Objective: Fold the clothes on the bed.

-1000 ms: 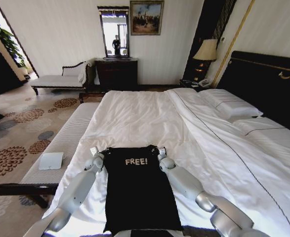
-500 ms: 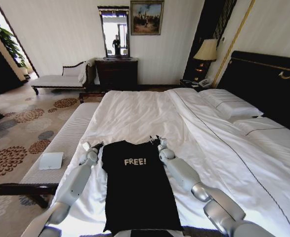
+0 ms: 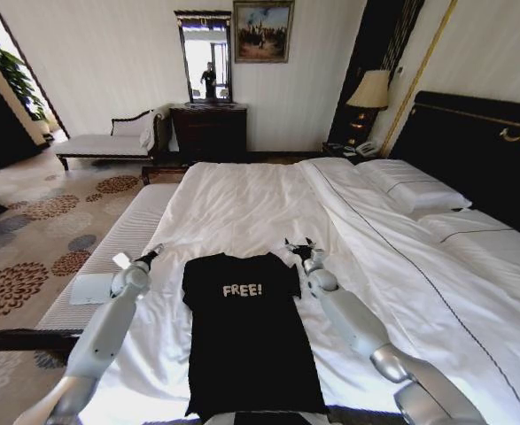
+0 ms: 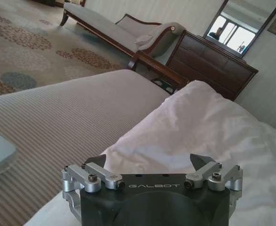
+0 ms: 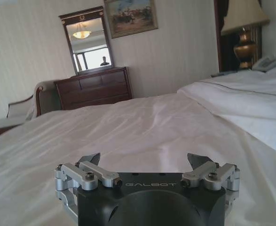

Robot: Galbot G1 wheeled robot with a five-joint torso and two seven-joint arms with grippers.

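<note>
Two hands, the left hand (image 3: 150,255) and right hand (image 3: 298,247), hover spread wide and empty on either side of the black T-shirt (image 3: 246,336), apparently smoothed flat for folding near the foot edge of the bed (image 3: 242,199).

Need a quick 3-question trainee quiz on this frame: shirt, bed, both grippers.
1. True or false: the black short-sleeved T-shirt with pale "FREE!" lettering lies flat on the white-sheeted bed.
2. Which gripper is over the bed's edge beside the pale striped bench? A) left B) right
3. Fill in: both grippers' fingers are ____.

Key:
1. True.
2. A: left gripper; right gripper is over the sheet by the shirt's other sleeve.
3. Open, holding nothing.
</note>
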